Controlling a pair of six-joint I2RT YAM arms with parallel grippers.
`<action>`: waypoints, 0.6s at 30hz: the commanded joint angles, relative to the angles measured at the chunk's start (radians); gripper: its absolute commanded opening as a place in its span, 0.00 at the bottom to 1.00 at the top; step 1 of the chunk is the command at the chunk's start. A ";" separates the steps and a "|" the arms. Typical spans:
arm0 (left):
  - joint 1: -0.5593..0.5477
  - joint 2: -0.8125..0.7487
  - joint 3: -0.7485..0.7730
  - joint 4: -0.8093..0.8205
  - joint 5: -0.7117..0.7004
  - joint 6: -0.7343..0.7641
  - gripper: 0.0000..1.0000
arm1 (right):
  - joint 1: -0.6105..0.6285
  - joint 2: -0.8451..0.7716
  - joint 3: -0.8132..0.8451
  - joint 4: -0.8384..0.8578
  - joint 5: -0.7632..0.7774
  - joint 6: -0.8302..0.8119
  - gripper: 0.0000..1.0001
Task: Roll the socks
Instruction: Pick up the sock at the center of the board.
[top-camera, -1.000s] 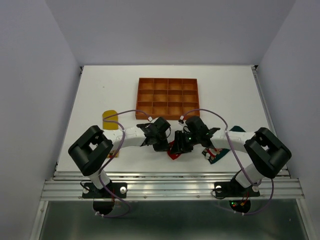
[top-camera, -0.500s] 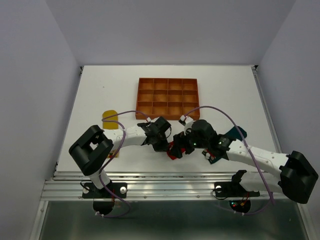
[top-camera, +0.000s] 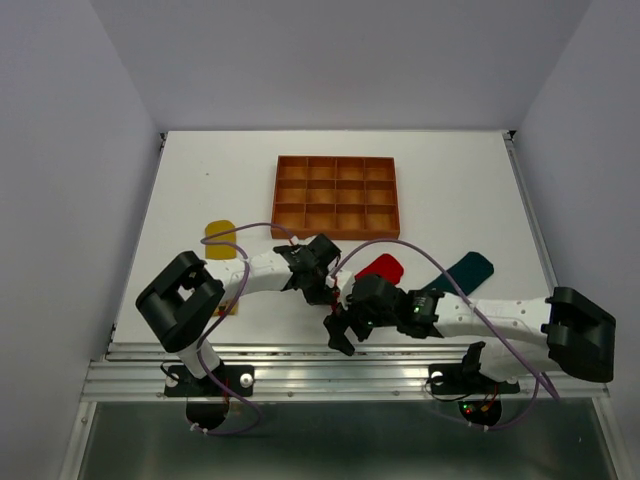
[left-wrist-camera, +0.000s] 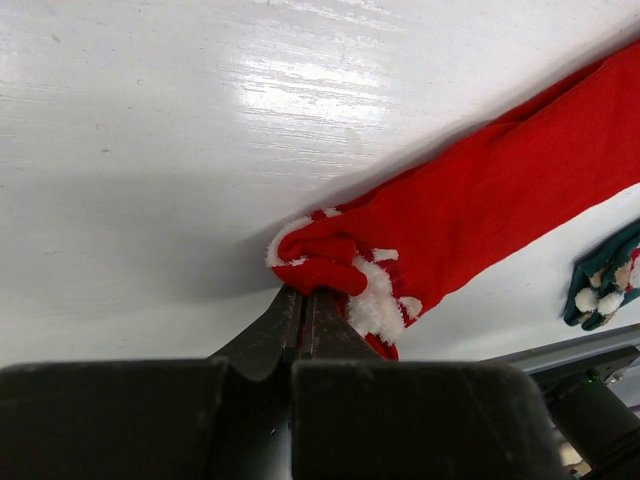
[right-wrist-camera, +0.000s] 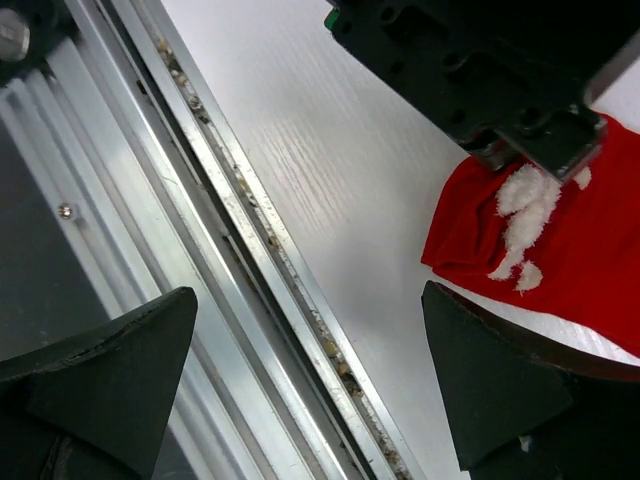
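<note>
— White bench (top-camera: 200, 180), pale walls on three sides. Where's the red sock (left-wrist-camera: 480, 200)?
— Stretched out flat near the front edge, slanting away to the right. Its patterned end is bunched up, and the left claw (left-wrist-camera: 303, 310) is clamped tight on it.
— And the right claw (right-wrist-camera: 310, 330)?
— Spread wide, nothing in it. It hangs just beside that pinched end, over the metal rail (right-wrist-camera: 200, 230) along the bench's front.
— The other two?
— The teal sock (top-camera: 468, 268) lies flat to the right of the red one, partly under the right arm. The yellow sock (top-camera: 220, 240) is far left, well apart. An orange tray (top-camera: 336, 159) sits behind them all.
</note>
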 joint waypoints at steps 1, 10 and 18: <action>-0.008 -0.003 -0.037 -0.131 -0.024 0.010 0.00 | 0.066 0.039 0.065 0.002 0.184 -0.078 1.00; -0.011 0.012 -0.040 -0.125 -0.003 0.012 0.00 | 0.125 0.156 0.158 -0.020 0.281 -0.143 0.99; -0.011 0.006 -0.038 -0.136 -0.011 0.010 0.00 | 0.125 0.203 0.163 -0.010 0.316 -0.141 0.97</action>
